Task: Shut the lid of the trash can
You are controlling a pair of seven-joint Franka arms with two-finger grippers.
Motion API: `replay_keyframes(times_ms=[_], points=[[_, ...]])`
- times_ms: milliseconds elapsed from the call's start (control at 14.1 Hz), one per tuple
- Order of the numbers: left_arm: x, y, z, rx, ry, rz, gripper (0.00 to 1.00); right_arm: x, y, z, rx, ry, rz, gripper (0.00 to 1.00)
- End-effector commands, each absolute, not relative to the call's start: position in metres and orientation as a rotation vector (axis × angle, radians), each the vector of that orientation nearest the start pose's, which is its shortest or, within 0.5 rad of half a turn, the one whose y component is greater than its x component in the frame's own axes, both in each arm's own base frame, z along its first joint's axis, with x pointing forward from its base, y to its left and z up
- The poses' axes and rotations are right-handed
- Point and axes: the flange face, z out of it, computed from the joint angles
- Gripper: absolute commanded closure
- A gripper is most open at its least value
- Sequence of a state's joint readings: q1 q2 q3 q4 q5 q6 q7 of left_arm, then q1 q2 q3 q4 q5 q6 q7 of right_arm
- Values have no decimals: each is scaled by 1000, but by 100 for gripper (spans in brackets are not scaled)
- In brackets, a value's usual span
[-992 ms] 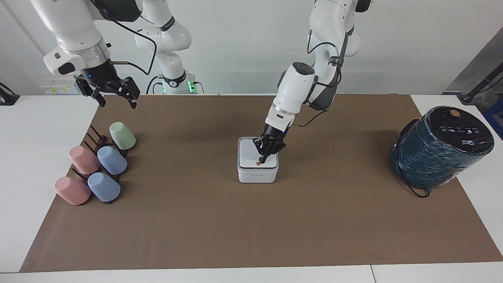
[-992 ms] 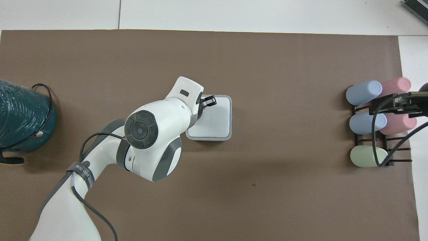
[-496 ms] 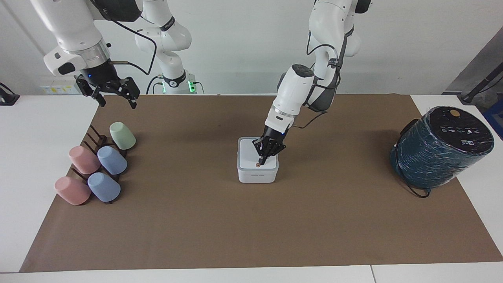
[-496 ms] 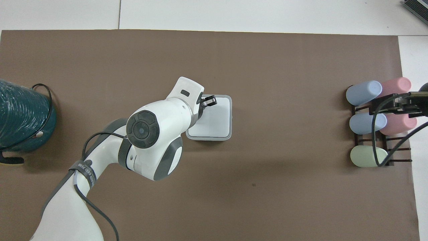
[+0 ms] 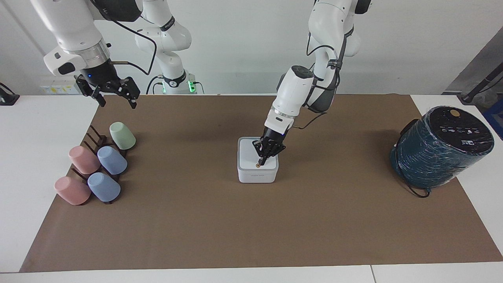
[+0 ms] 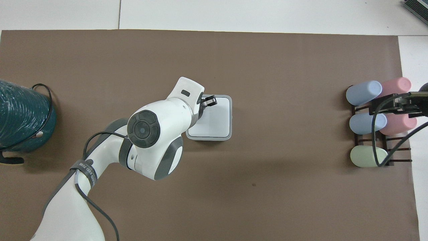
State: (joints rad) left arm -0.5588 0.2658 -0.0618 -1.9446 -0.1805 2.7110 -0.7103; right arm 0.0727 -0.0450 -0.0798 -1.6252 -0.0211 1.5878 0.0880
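Note:
The white square trash can (image 5: pixel 257 175) stands in the middle of the brown mat. Its lid (image 5: pixel 249 155) lies flat on top, with the orange dot (image 5: pixel 257 165) showing on the edge farthest from the robots. My left gripper (image 5: pixel 262 160) is shut, points down at the lid, and its tip is just above the dot. In the overhead view the left gripper (image 6: pixel 209 100) and wrist cover part of the trash can (image 6: pixel 217 120). My right gripper (image 5: pixel 116 98) waits open and empty in the air over the mat's edge near the cup rack.
A dark rack (image 5: pixel 96 139) with pink, blue and green cups lies at the right arm's end of the table. A large dark teal wrapped cylinder (image 5: pixel 440 151) with a black cable stands at the left arm's end.
The left gripper's tip has stayed just above the orange dot and the wrist has shifted a little. The dark gap under the lid's edge has gone. The right arm has not moved.

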Motion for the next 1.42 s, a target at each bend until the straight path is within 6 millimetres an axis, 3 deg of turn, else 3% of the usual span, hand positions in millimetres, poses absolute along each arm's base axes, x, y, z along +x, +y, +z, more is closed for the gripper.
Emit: replay_keyframes(times_ms=[0,213,496,780,992,1205,1346], points=[[539,-381,389,-3489,-435,-524,100,534,-8,627,-3148,118,-5,0],[542,-382,406,-3494,-434,-520,100,534,-8,627,-3148,118,-5,0],[549,-376,438,-3470,-417,-372,100,534,-8,626,-3148,118,-2,0],[562,-335,493,-3422,-443,-246,100,534,-8,627,-3148,118,-5,0],[576,-279,532,-3384,-300,-140,100,534,-8,627,-3148,118,-5,0],[572,-195,581,-3364,-165,-126,100,534,-8,626,-3148,118,-2,0],[566,-140,599,-3346,-60,-81,100,534,-8,626,-3148,118,-2,0]])
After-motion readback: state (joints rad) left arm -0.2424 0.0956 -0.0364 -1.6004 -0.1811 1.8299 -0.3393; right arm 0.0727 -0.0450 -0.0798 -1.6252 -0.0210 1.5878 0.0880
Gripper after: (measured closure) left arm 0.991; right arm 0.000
